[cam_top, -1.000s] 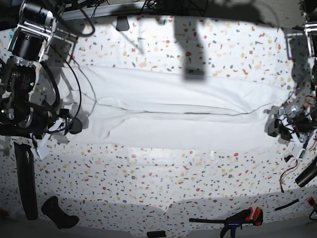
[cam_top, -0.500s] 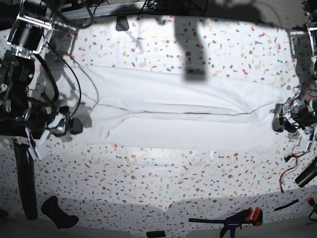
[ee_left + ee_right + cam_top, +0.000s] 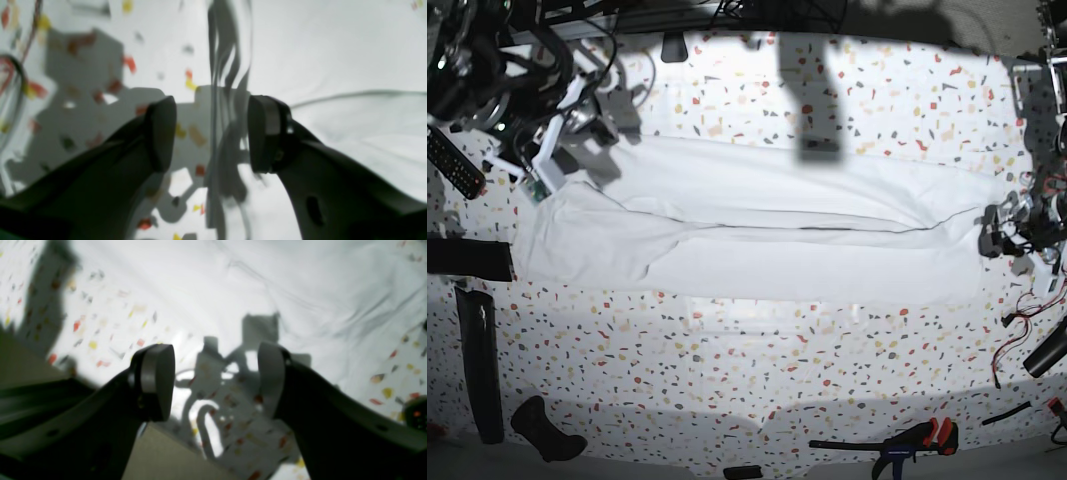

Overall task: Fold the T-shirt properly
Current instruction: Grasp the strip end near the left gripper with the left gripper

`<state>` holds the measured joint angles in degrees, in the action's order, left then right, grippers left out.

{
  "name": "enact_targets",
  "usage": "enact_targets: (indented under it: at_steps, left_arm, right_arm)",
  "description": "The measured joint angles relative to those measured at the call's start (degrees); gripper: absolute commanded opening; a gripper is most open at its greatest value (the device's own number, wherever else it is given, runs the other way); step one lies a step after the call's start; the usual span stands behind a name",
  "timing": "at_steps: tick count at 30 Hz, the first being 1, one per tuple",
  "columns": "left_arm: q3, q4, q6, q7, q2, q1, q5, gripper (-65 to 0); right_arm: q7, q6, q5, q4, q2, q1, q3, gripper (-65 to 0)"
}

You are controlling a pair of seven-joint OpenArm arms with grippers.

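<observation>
Fingers [image 3: 160,133] spread over T-shirt [image 3: 757,240]; clamp [image 3: 907,440] well apart.

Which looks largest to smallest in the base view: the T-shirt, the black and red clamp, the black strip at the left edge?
1. T-shirt, by far the largest, spread across the table.
2. Black and red clamp and black strip: these look similar in length, so I would not rank them.

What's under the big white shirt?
The T-shirt lies flat on the speckled table. Only the tabletop shows around it; whatever it covers is hidden.
</observation>
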<state>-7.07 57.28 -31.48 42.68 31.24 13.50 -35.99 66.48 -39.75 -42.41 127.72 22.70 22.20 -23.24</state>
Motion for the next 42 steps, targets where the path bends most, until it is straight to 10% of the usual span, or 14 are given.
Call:
enact_targets:
  at_steps: [11, 42]
  left_arm:
    - [-0.33, -15.43, -8.59, 7.65, 0.04, 2.86, -24.39, -31.9]
    - [-0.44, -15.43, -8.55, 12.90, -0.81, 2.97, -28.41, -32.0]
  right_arm:
    - [-0.39, 0.00, 0.04, 4.07, 0.00, 9.29, 0.00, -26.5]
    - [-1.51, 0.00, -0.39, 4.07, 0.00, 9.22, 0.00, -26.5]
